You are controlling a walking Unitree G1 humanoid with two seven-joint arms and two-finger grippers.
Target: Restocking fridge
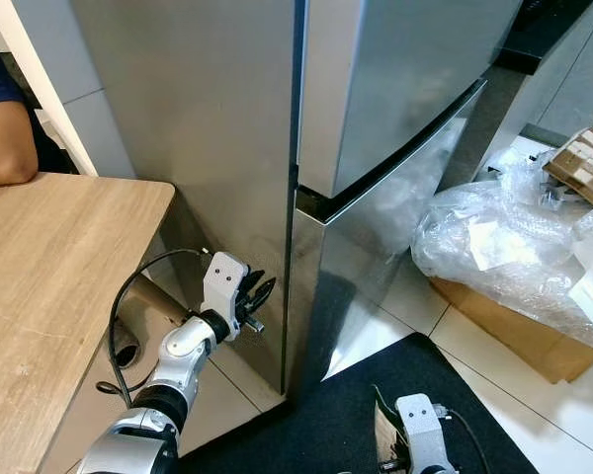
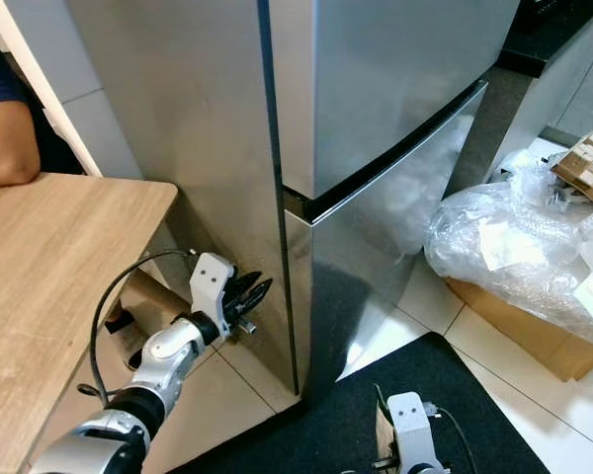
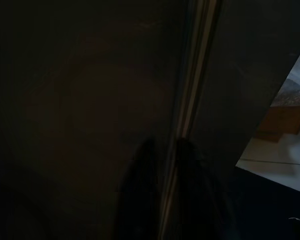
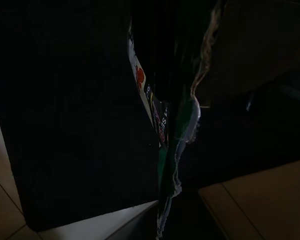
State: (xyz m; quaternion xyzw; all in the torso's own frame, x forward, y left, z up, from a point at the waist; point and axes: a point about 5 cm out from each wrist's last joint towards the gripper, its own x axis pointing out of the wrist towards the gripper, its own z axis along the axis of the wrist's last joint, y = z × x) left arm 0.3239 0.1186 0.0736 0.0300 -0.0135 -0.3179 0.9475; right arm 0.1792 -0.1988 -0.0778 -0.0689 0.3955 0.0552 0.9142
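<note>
The stainless steel fridge (image 1: 376, 109) stands straight ahead with its upper door and lower door (image 1: 376, 247) both closed. My left gripper (image 1: 260, 293) is low beside the fridge's side panel, fingertips close to the front corner edge. In the dark left wrist view its two fingers (image 3: 140, 200) are slightly open, one on either side of the door seam (image 3: 192, 75), with nothing between them. My right gripper (image 1: 400, 462) hangs low over the black mat, shut on a green printed piece of cardboard, whose edge also shows as cardboard (image 1: 383, 434).
A wooden table (image 1: 40, 286) fills the left, with a person's arm (image 1: 5, 138) resting at its far end. A black mat (image 1: 356, 405) lies before the fridge. A cardboard box (image 1: 504, 321) under crumpled plastic wrap (image 1: 494, 232) sits on the right. A cardboard tube (image 1: 153, 294) lies under the table.
</note>
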